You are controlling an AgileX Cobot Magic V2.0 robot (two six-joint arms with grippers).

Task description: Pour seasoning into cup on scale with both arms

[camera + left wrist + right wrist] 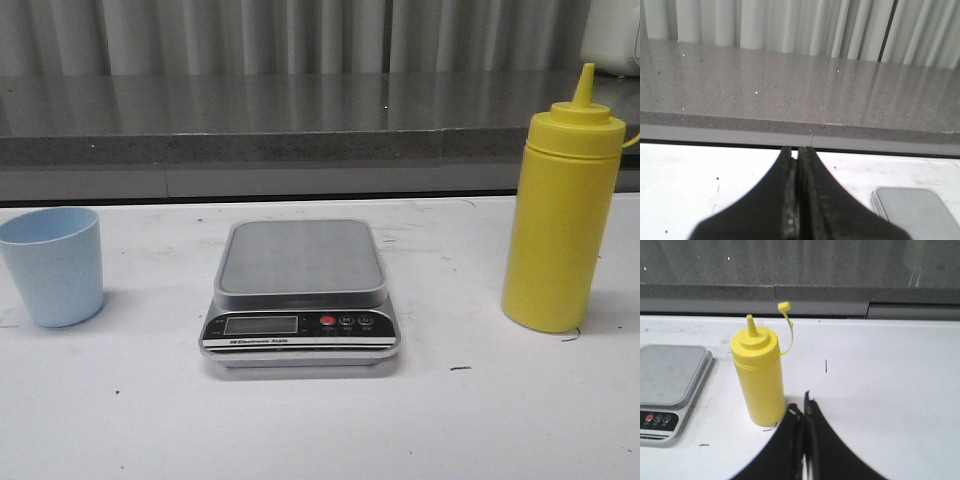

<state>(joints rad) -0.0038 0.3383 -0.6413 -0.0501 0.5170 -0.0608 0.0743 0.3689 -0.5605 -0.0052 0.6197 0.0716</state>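
Closest to the front camera is the scale (300, 295), sitting mid-table with its steel top bare and the display too dim to read anything off it. Neither arm shows up in that view at all, so you only get the pincers from their own wrist cams. Left pincer (798, 165) has its two fingers pressed together with nothing between them, hanging over the white table (700, 185); one corner of the scale (917, 210) pokes in off to its side, the rest cut off by the frame edge, and the cup isn't visible from there. Right pincer (802, 412) is pressed together too, holding nothing, with the yellow bottle (760, 382) standing upright just beside its tips, cap off and dangling on its tether; whether they touch is hard to tell. Blue cup (52, 265) stands on the table well away from the scale, on the opposite side from the bottle (560, 230).
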